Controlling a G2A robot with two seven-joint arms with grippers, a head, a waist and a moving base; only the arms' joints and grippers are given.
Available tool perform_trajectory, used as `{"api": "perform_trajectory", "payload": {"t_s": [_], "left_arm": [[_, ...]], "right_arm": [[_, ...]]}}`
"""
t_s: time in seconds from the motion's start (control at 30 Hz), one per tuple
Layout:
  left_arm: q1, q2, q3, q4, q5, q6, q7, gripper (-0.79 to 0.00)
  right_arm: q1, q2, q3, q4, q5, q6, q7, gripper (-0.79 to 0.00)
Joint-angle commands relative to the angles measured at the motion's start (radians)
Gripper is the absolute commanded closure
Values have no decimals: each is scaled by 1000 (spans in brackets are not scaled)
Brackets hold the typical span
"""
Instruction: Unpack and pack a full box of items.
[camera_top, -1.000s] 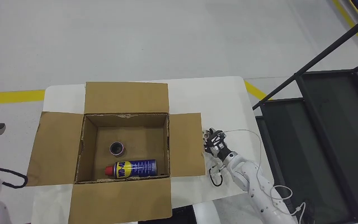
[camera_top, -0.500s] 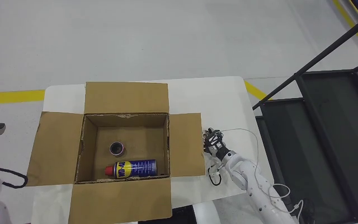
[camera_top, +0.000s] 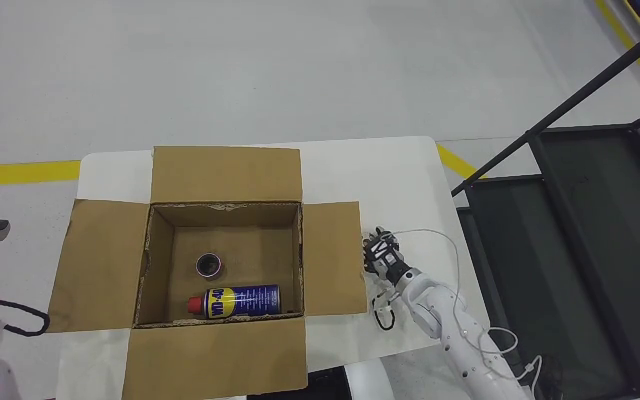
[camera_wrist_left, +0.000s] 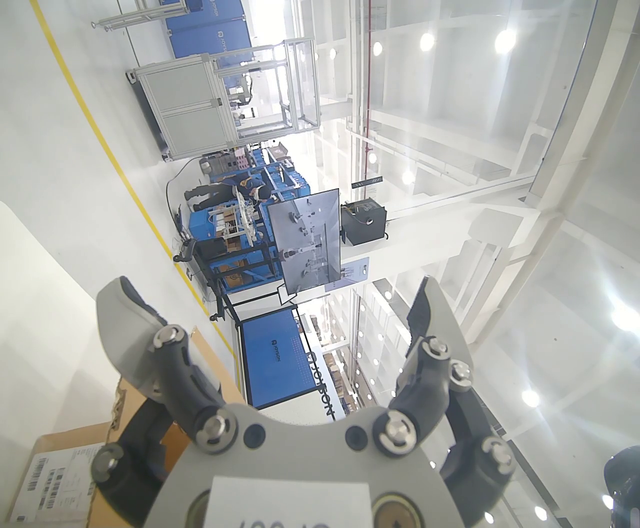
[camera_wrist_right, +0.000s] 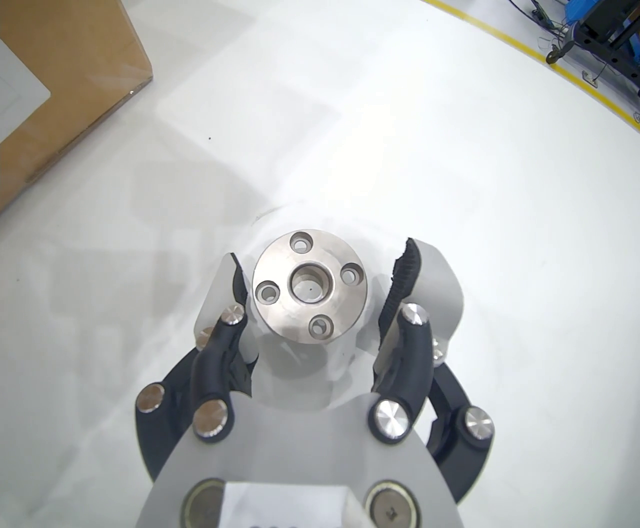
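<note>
Barely shifted, the right fingers (camera_wrist_right: 430, 290) stand part-open around the flange (camera_wrist_right: 332, 306), gripping nothing; it rests on the table (camera_wrist_right: 450, 150) between them, likely set out from the box (camera_top: 330, 258). Left fingers (camera_wrist_left: 125, 320) gape empty.

Over the last second I nudged the right hand (camera_top: 379, 245) slightly toward the box (camera_top: 330, 260) flap; its forearm (camera_top: 435, 305) shifted the same way above the table (camera_top: 400, 180).
</note>
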Motion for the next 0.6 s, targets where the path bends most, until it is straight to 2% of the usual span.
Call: {"api": "perform_trajectory", "payload": {"t_s": [0.0,0.07,0.57], "left_arm": [[0,0,0,0,0,0,0,-785],[0,0,0,0,0,0,0,-785],[0,0,0,0,0,0,0,-785]], "right_arm": [[-2,1,-1,-8,-9,6,4,-551],[-7,2,-2,-21,-21,14,0,-573],[2,0,-33,-36,-51,43,53,-591]]}}
